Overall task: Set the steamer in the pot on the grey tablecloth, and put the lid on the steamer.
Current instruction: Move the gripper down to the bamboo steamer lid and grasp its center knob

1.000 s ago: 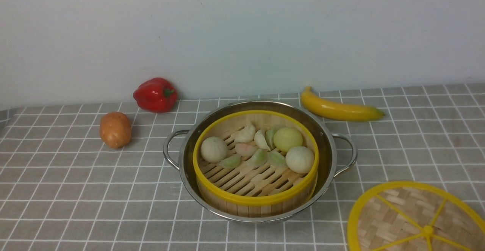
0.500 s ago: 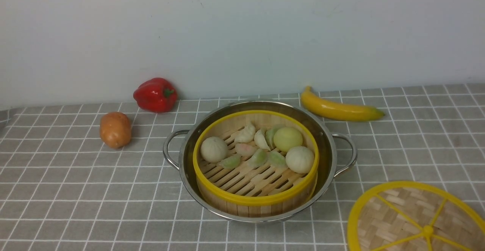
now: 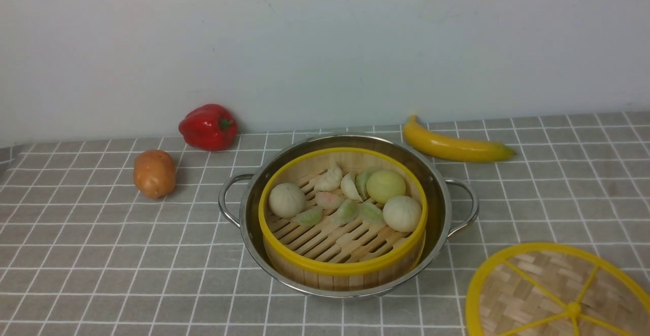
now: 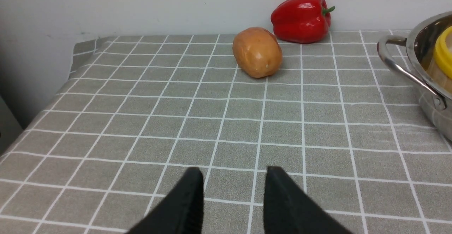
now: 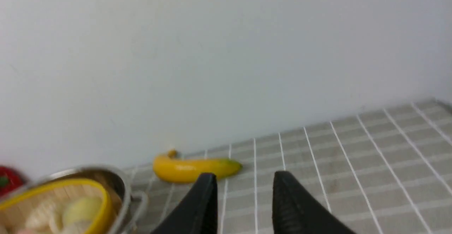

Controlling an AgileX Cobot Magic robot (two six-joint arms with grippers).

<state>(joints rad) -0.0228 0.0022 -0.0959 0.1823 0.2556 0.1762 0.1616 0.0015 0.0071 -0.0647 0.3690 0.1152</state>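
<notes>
Yellow-rimmed lid (image 3: pixel 538 295) lies right of the pot (image 3: pixel 347 293), nearer the right arm's part-open, empty jaws.

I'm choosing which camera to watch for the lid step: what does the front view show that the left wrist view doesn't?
Only the front view: the lid, the banana and the dumplings and buns.
Only the left wrist view: the left gripper, open.
Both: the red pepper, the brown potato-like item, the grey tablecloth, the pot and the steamer, the last two only partly in the wrist view.
</notes>
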